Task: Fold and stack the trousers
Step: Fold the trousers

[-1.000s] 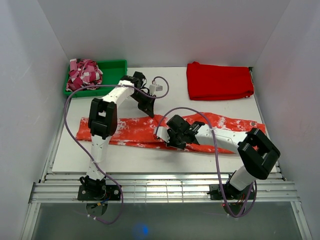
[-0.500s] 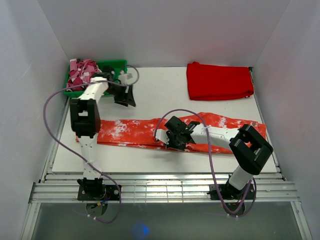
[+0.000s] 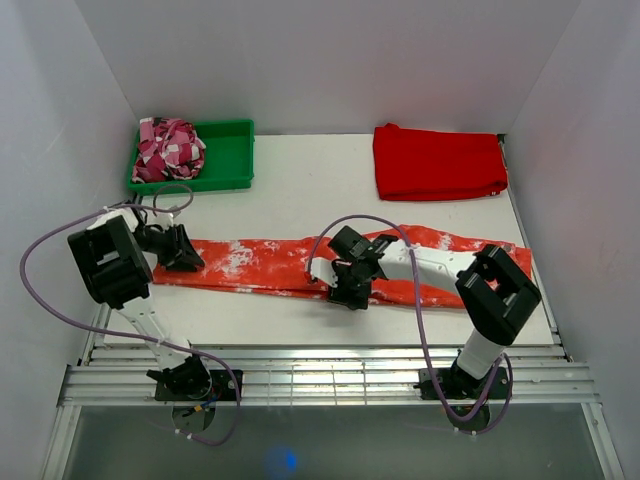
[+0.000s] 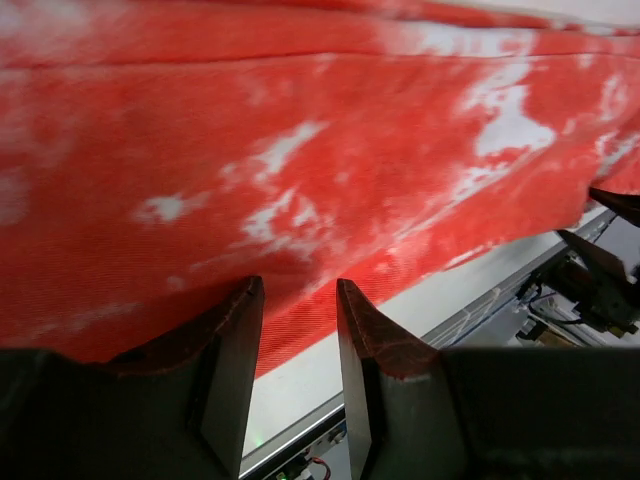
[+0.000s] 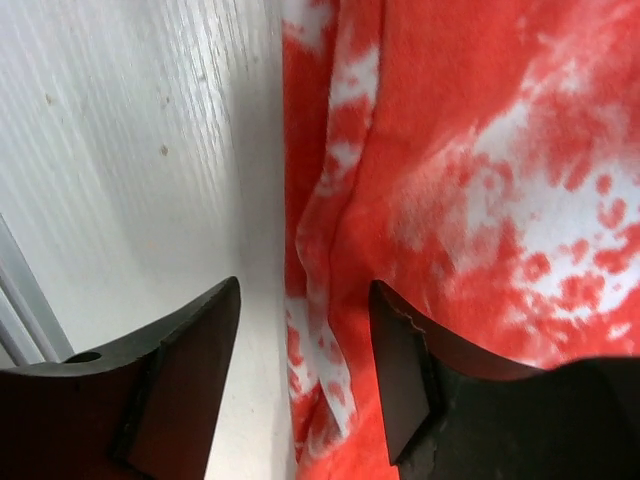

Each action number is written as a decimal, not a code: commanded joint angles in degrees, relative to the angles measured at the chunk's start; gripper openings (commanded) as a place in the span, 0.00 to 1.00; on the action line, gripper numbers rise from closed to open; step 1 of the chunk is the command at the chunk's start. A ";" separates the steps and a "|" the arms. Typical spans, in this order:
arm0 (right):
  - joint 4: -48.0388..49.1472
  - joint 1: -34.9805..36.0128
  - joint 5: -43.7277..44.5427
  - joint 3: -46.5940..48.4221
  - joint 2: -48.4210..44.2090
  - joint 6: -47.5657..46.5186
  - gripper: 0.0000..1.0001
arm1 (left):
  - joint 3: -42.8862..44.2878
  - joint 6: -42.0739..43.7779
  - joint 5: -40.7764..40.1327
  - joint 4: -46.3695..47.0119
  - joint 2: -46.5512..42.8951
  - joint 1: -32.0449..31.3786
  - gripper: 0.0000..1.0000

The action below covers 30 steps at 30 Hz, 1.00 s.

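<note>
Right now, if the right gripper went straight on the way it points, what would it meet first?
Probably the edge of the orange-red, white-speckled cloth trousers, under the right gripper's open jaws; one finger would meet the white table. Depth is unclear.

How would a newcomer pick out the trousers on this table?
On the white table, look at the near half, in front of the green tray and the folded cloth. The trousers lie there as one long flat strip. Unlike the plain red folded cloth, they are orange-red with white splotches.
</note>
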 commanded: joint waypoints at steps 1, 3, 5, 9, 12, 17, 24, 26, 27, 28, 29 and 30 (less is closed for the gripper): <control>-4.91 -3.43 -3.83 1.34 -5.16 -3.51 0.58 | -2.07 -0.21 -5.70 4.96 -0.37 2.93 0.45; -8.08 -6.94 -3.66 0.99 -5.87 -4.75 0.52 | -2.25 -1.35 -9.66 5.67 1.04 5.65 0.43; -10.45 -11.75 -3.75 -0.41 -6.74 -6.67 0.48 | -1.99 -1.70 -11.60 6.47 1.57 7.76 0.42; -13.09 -19.51 -0.94 -5.60 -9.47 -11.69 0.47 | -1.29 -1.36 -15.65 7.44 1.57 11.81 0.43; -13.10 -23.11 2.14 -9.20 -10.96 -13.97 0.47 | -1.29 -1.00 -15.04 6.82 1.05 11.99 0.45; -12.13 -30.22 8.10 -10.53 -8.96 -13.02 0.45 | -1.64 -0.65 -16.35 6.91 0.43 12.08 0.48; -20.55 -37.80 2.02 -0.72 -5.96 -16.27 0.49 | 1.43 2.15 -15.14 5.77 1.39 12.17 0.54; -23.37 -37.98 -3.97 10.40 -4.56 -12.94 0.53 | 2.40 4.78 -9.10 4.98 -0.44 11.91 0.58; -24.68 -37.98 -5.92 14.31 -3.51 -11.36 0.54 | 3.19 8.19 -6.88 4.19 -1.58 11.38 0.62; -25.39 -37.98 -7.60 18.09 -0.97 -9.87 0.58 | 3.54 10.14 -5.03 3.66 -2.64 10.86 0.63; -25.58 -37.98 -8.92 24.82 0.36 -6.28 0.60 | 3.72 11.99 -3.88 3.22 -3.95 10.24 0.65; -24.71 -37.98 -10.32 27.50 1.94 -4.59 0.60 | 3.72 15.40 -2.04 2.87 -6.66 8.76 0.67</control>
